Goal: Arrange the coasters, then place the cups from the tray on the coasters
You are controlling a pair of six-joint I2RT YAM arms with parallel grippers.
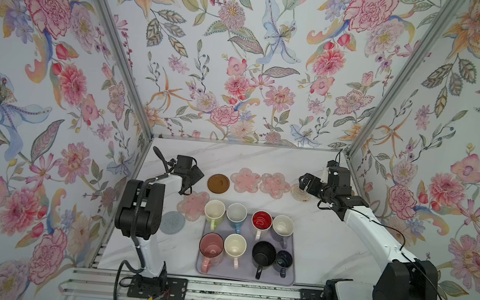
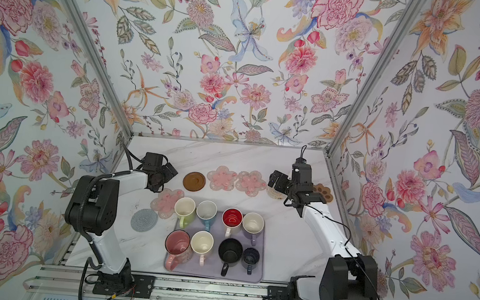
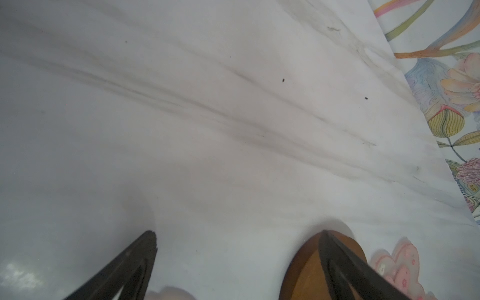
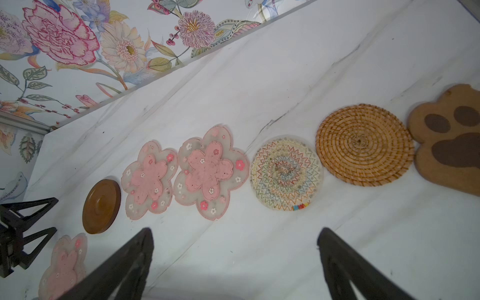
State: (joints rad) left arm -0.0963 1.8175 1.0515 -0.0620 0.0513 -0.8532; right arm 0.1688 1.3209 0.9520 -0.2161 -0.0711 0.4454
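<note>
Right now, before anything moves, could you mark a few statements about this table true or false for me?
1. All eight cups stand on the tray. True.
2. A cup sits on the brown disc coaster. False: it is bare.
3. The right hand is open and empty. True.
4. The grey round coaster lies in the far row. False: it lies apart, left of the tray.
5. The paw coaster ends the far row on the right. True.
</note>
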